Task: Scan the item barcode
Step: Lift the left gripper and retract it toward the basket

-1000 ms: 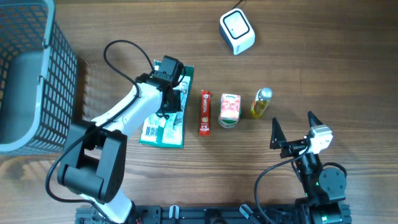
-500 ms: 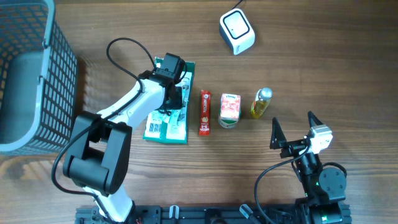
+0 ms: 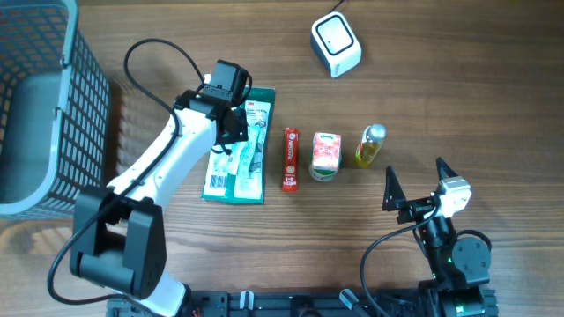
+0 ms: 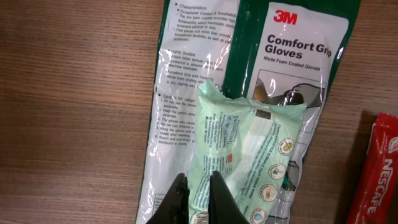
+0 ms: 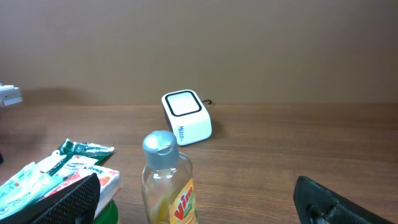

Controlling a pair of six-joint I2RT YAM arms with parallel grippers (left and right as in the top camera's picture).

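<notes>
Left gripper (image 4: 199, 198) is shut and empty above the pale green plastic wipes pack (image 4: 249, 149), which lies atop the green-and-white glove packet (image 4: 186, 74). An end grip, I judge, would keep the barcode exposed for the white boxy scanner (image 3: 336, 44), well apart. Right gripper (image 3: 414, 189) idle, claws spread.

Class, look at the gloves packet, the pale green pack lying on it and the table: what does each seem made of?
Gloves packet: glossy plastic film, judging by glare and creases.
Pale green pack: probably soft plastic wrap, crinkled, faintly shiny.
Table: wood or wood-look laminate, matt, grain lines.
</notes>
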